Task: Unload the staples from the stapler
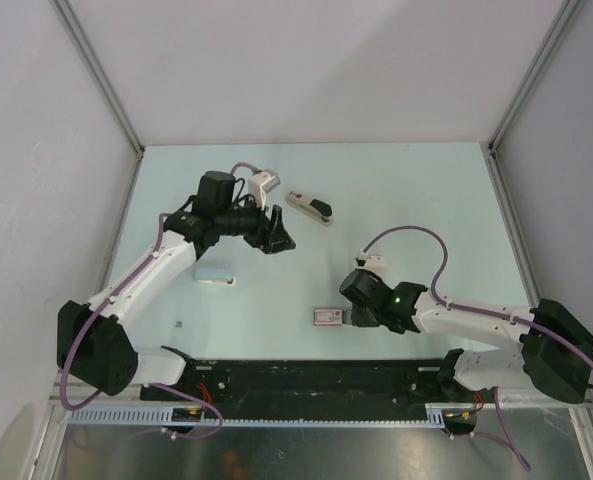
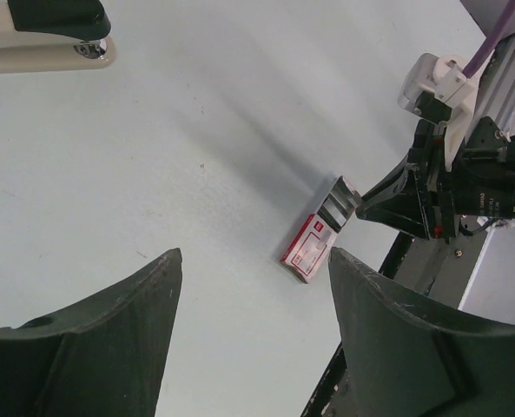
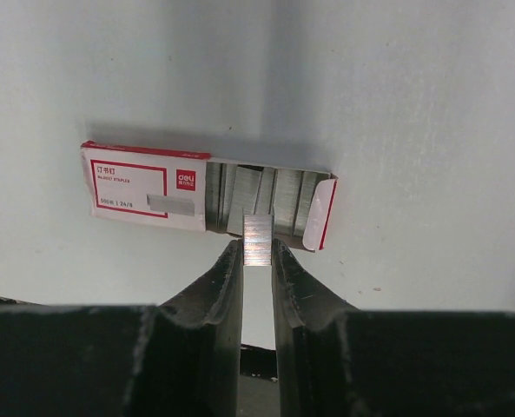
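Well back on the pale table [image 1: 416, 190], the stapler [image 1: 309, 207] lies on its base, black part uppermost. Just beside its left end hangs the left gripper [image 1: 281, 238], fingers spread wide with nothing between them. Nearer the arm bases, well apart from the stapler, the right gripper [image 3: 257, 248] has its fingers pinched on a short strip of staples [image 3: 258, 234]. The strip sits at the edge of an open red-and-white staple box [image 3: 144, 187], whose tray shows more strips.
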`<state>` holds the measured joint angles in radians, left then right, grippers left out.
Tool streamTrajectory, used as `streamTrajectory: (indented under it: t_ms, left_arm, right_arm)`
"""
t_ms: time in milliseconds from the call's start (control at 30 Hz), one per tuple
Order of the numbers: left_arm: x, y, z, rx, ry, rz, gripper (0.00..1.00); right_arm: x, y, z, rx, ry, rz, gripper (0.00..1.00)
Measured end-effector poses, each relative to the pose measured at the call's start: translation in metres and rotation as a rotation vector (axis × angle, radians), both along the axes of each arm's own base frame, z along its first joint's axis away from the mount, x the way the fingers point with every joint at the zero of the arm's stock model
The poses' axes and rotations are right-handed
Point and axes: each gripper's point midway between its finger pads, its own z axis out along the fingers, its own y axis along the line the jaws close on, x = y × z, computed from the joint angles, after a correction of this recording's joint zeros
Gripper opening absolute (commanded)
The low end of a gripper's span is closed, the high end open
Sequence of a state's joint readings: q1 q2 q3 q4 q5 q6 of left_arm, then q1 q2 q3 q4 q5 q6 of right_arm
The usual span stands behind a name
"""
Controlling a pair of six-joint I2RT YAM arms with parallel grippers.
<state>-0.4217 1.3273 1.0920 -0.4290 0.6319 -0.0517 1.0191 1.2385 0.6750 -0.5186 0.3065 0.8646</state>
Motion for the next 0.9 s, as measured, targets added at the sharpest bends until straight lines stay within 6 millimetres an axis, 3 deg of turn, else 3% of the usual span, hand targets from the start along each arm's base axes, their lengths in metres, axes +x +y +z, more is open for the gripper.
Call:
streamTrajectory:
  t_ms: [900]
  left_arm:
    - [-0.003, 0.0, 0.007, -0.011, -0.018, -0.006, 0.73]
  right_arm:
    - [-0.004, -0.009, -0.011, -0.052, 0.031, -0.024, 0.05]
